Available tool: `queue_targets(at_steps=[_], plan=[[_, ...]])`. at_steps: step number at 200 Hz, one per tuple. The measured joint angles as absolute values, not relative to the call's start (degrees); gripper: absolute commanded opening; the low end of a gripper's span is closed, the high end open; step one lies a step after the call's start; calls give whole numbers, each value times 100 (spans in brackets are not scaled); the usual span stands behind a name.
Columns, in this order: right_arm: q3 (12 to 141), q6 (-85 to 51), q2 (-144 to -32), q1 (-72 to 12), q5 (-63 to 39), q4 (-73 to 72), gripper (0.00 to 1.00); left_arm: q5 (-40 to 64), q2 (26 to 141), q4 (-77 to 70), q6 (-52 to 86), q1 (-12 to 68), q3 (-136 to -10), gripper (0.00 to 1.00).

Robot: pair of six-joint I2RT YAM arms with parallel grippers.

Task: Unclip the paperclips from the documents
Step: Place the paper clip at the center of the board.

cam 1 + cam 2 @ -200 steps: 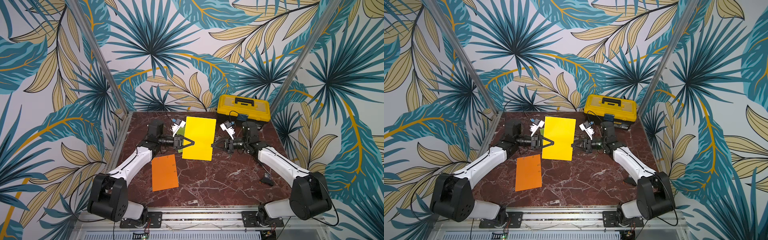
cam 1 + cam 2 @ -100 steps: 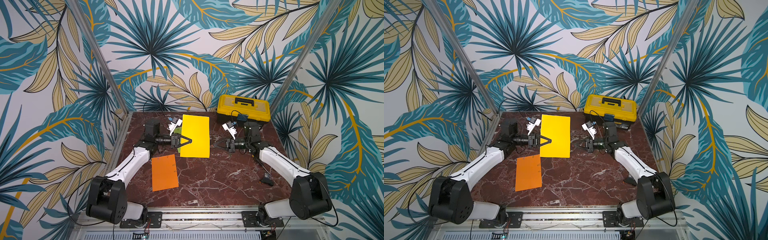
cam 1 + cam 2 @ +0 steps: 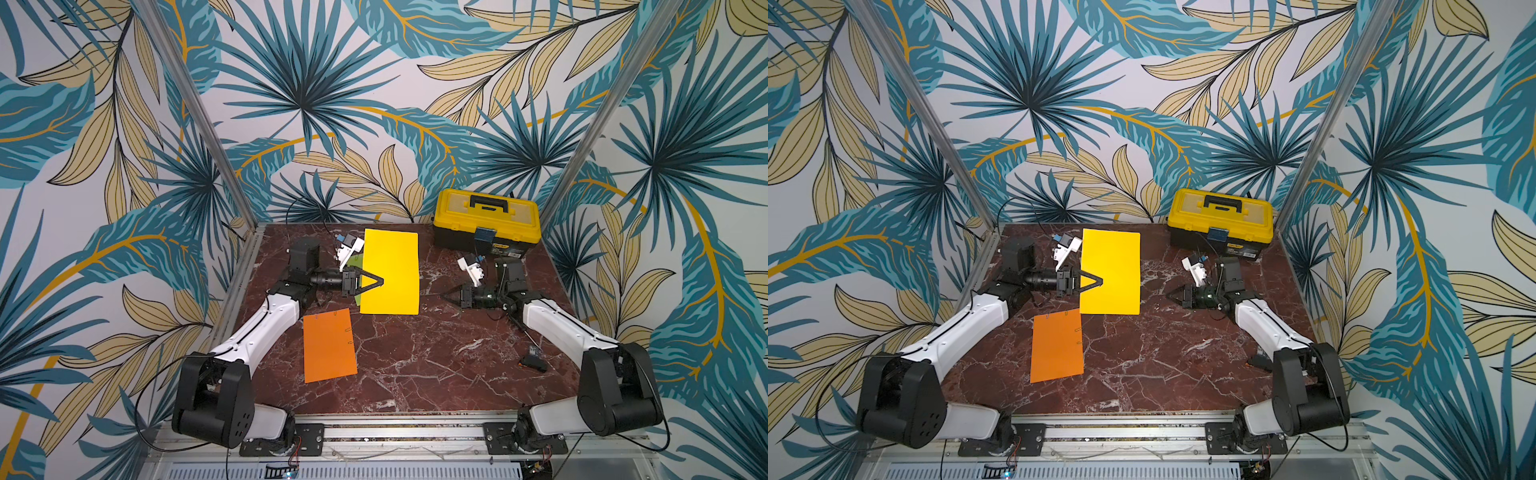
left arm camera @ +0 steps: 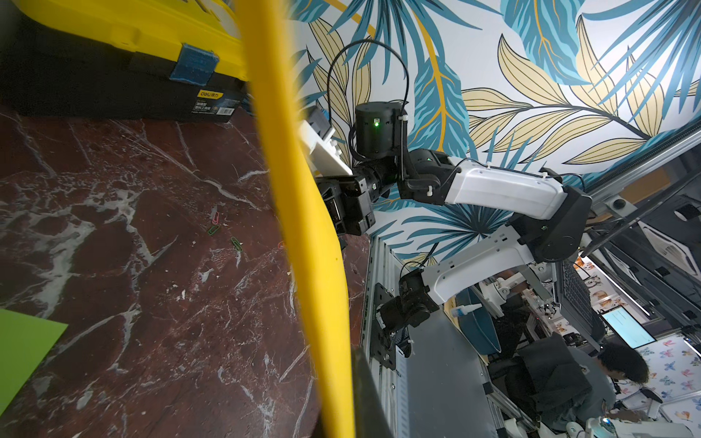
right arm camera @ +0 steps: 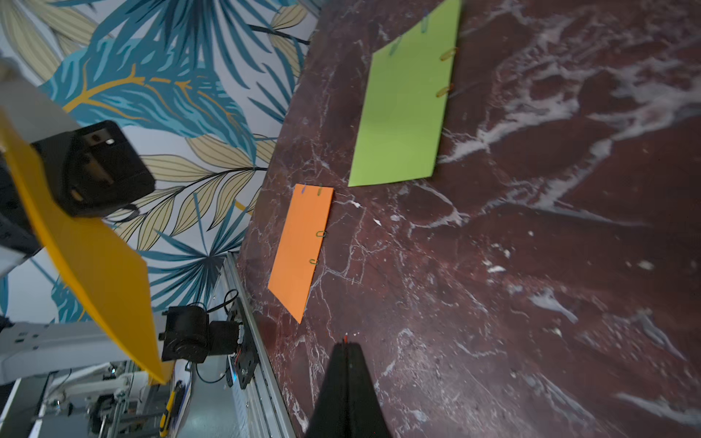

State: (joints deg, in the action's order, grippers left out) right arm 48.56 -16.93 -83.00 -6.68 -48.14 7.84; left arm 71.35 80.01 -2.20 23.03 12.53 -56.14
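My left gripper [image 3: 380, 282] [image 3: 1100, 282] is shut on the left edge of the yellow document [image 3: 390, 270] [image 3: 1111, 270] and holds it above the table; in the left wrist view the sheet [image 4: 303, 227] runs between the jaws. To the right, apart from the sheet, my right gripper [image 3: 442, 296] [image 5: 346, 343] is shut with a red paperclip [image 5: 345, 336] poking from its tip. The orange document [image 3: 328, 345] [image 5: 299, 246] lies flat with paperclips [image 5: 321, 234] on its edges. The green document [image 5: 402, 113] lies behind, also with clips [image 5: 447, 53].
A yellow-and-black toolbox [image 3: 486, 224] [image 3: 1221, 224] stands at the back right. Loose paperclips [image 4: 214, 223] lie on the marble to the right of the raised sheet. A small black object [image 3: 534, 363] lies near the right arm. A metal rail borders the table's left side.
The left gripper has hardly moved and still holds the yellow sheet. The right gripper has drawn off to the right, away from the sheet's edge, staying shut.
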Motion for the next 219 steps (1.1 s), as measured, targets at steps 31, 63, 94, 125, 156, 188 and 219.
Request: queue_targets(at_steps=[31, 63, 94, 125, 156, 188, 219], plan=[[4670, -2021, -8595, -543, -4187, 888, 4, 7087, 7999, -213, 2272, 1251, -5544, 0], [4661, -2263, -8980, -510, -3651, 985, 4, 7048, 7966, -215, 2250, 1249, -5529, 0], [4700, -2364, -9255, -484, -3291, 1120, 3, 6969, 7920, -215, 2250, 1234, -5522, 0], [4711, -2403, -9550, -427, -3065, 1264, 3, 6919, 7852, -217, 2248, 1208, -5483, 0], [4729, -2405, -9657, -416, -2958, 1343, 4, 6873, 7852, -217, 2248, 1192, -5459, 0], [4792, -2429, -9673, -416, -2877, 1413, 12, 6831, 7841, -220, 2248, 1181, -5450, 0], [4838, -2429, -9675, -414, -2740, 1603, 24, 6807, 7824, -217, 2248, 1151, -5402, 0]])
